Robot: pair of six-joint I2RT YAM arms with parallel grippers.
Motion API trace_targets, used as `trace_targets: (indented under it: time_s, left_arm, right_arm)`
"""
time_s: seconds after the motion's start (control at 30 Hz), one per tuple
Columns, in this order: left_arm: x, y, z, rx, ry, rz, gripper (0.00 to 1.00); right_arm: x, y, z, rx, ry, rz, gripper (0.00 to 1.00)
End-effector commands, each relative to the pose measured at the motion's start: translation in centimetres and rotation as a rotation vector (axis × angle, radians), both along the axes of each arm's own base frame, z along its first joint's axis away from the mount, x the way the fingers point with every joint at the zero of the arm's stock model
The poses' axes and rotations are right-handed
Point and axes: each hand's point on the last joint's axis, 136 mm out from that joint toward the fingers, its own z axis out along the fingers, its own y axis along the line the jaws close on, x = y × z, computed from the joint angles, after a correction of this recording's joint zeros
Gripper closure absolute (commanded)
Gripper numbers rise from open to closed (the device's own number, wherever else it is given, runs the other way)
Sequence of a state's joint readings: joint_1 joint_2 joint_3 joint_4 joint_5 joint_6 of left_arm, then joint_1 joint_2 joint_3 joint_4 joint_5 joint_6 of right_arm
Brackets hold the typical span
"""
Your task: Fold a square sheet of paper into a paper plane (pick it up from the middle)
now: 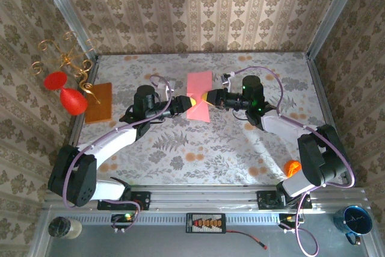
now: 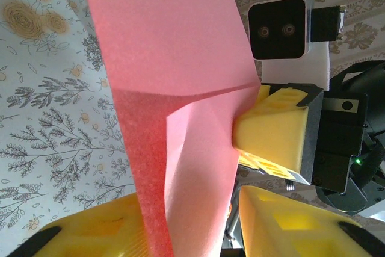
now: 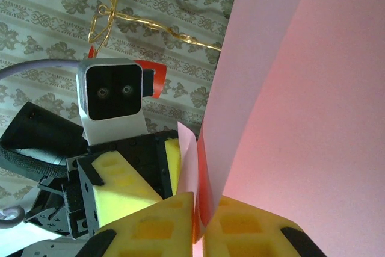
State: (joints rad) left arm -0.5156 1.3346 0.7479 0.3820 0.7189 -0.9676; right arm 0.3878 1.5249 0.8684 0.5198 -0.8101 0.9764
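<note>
Right end effector is pinching the square sheet of paper above the middle of the counter. Left end effector just straddles the sheet, jaws half open, no grip.

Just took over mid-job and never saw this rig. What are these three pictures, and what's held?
Two robot arms, left and right, stand at a flowered table. The wide picture looks down from above; the other two come from a camera on each wrist. The right hand pinches a pink paper over the middle of the table. The left hand has its fingers either side of the same paper, with a gap showing. An orange sheet lies flat at the left.
</note>
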Motion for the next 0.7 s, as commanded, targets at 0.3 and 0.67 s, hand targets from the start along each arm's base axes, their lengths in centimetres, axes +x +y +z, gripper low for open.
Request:
trace_targets:
  time_s: [0.3, 0.67]
  left_arm:
    - [0.0, 0.6, 1.0, -0.001, -0.056, -0.006, 0.73]
    - [0.4, 1.1, 0.4, 0.022, -0.064, 0.012, 0.83]
  right_arm:
    - [-0.5, -0.2, -0.4, -0.007, 0.012, 0.014, 0.86]
    - [-0.1, -0.6, -1.4, -0.036, 0.036, -0.014, 0.76]
